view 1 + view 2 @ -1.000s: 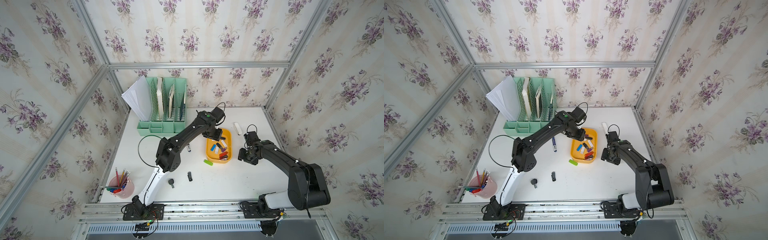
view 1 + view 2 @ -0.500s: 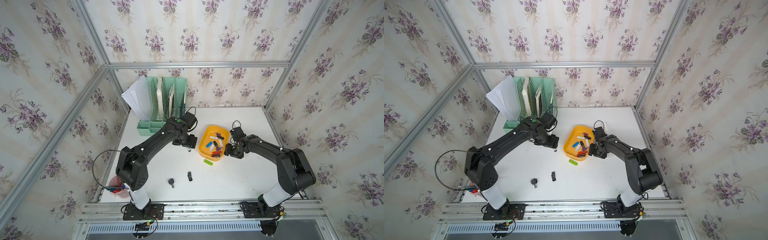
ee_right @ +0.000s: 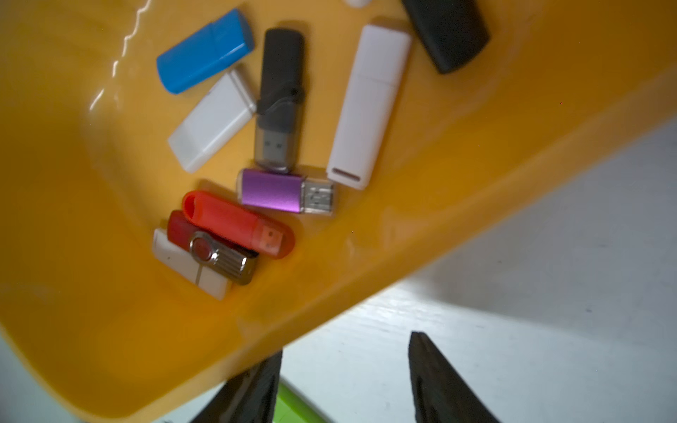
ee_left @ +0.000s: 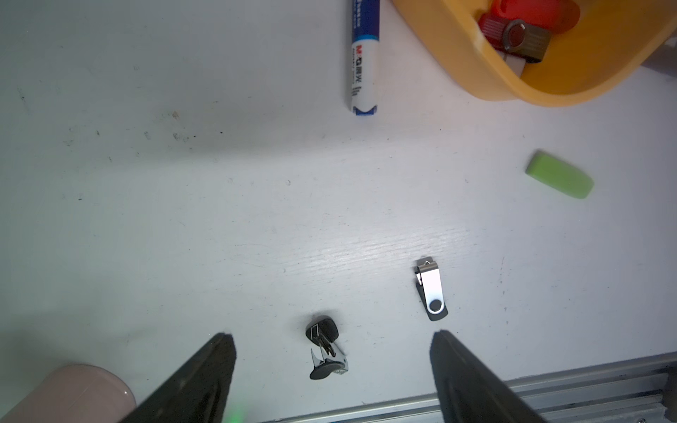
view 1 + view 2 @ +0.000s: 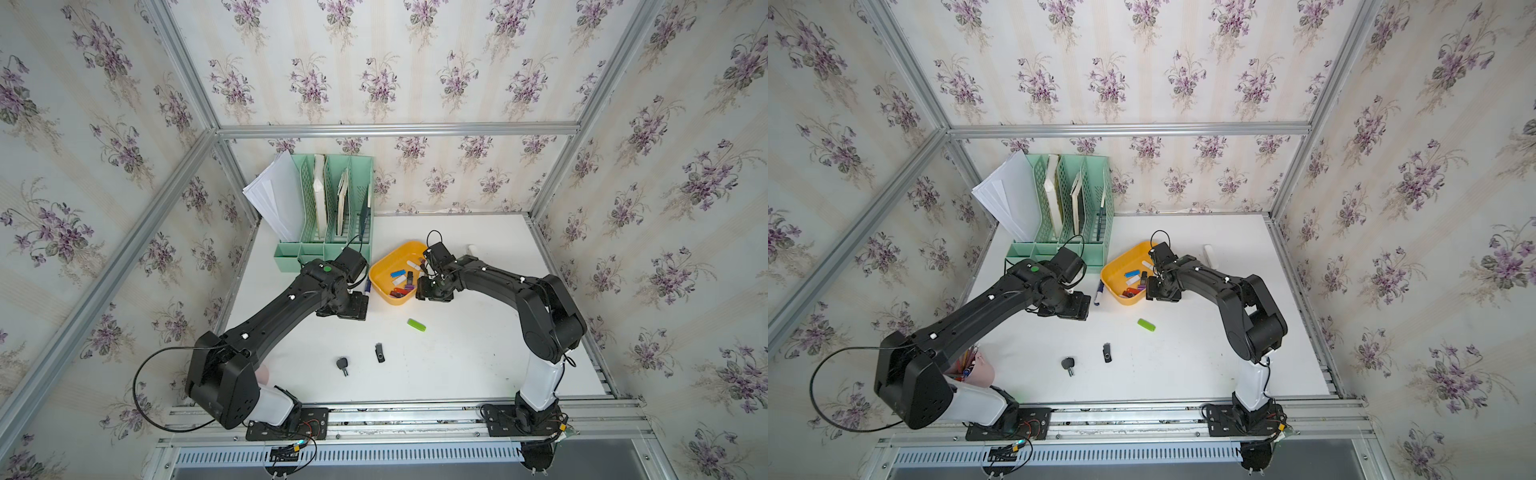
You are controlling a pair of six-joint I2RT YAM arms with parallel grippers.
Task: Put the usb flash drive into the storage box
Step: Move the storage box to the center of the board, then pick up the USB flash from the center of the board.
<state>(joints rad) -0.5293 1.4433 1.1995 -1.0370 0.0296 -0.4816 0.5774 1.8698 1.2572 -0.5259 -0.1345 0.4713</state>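
The storage box (image 5: 384,266) (image 5: 1115,270) is a yellow tub near the table's middle, and several flash drives lie in it (image 3: 273,190). Two usb flash drives lie on the bare table, a green one (image 5: 416,325) (image 4: 559,180) and a black swivel one (image 5: 380,352) (image 4: 432,293), and a small black staple remover. My left gripper (image 5: 347,307) (image 4: 331,338) hangs open and empty left of the box. At the box's right front side, my right gripper (image 5: 432,293) (image 3: 346,346) is open. One of its fingers is tucked under the rim (image 3: 439,219).
A mint file organizer (image 5: 328,216) stands at the back left. A blue marker (image 5: 368,286) (image 4: 361,55) lies between my left gripper and the box. The pink pencil cup (image 5: 980,370) is at the front left, behind my left arm. A white object (image 5: 473,249) lies at the back right.
The box has slid left and turned, with my right gripper following against it. My left gripper has drawn back from above the box toward the front left and opened wider.
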